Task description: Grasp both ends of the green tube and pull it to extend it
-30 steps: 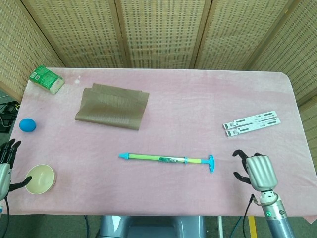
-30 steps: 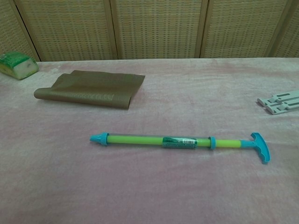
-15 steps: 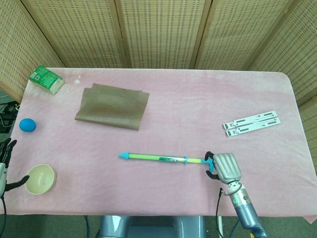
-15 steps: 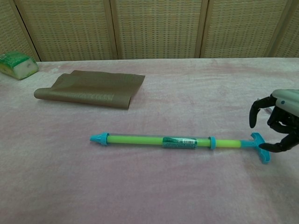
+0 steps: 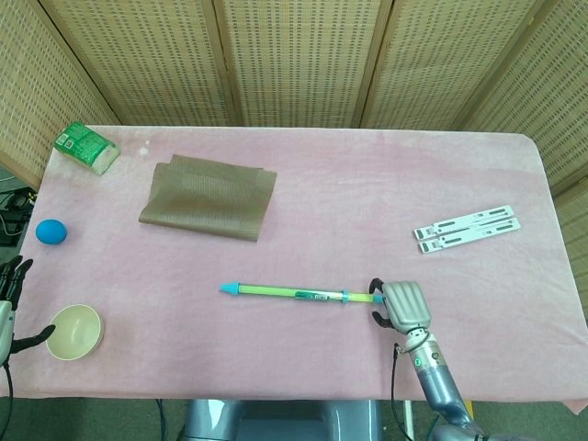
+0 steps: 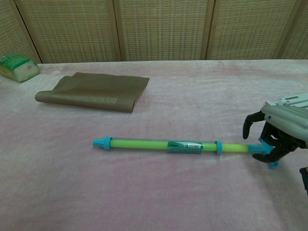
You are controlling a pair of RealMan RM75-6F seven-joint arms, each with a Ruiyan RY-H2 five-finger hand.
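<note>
Green tube (image 6: pixel 159 144): lying flat mid-bench (image 5: pixel 367 184), pointed cap toward the robot's left, T-handle (image 6: pixel 267 155) to its right. Likely light, rigid, smooth plastic; best taken at cap and handle.

Right hand (image 6: pixel 276 130): curling over the T-handle, grasp not yet sealed.

Left hand (image 5: pixel 11 308): hanging off the bench edge, fingers spread, holding nothing.

Brown mat (image 5: pixel 209 197), bowl (image 5: pixel 74 332), blue ball (image 5: pixel 50 231), white bracket (image 5: pixel 467 228): sitting well apart, obstructing nothing.

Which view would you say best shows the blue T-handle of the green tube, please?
The chest view: the T-handle shows from the side beneath the right hand, its lower tip clear. In the head view the hand covers nearly all of it.
</note>
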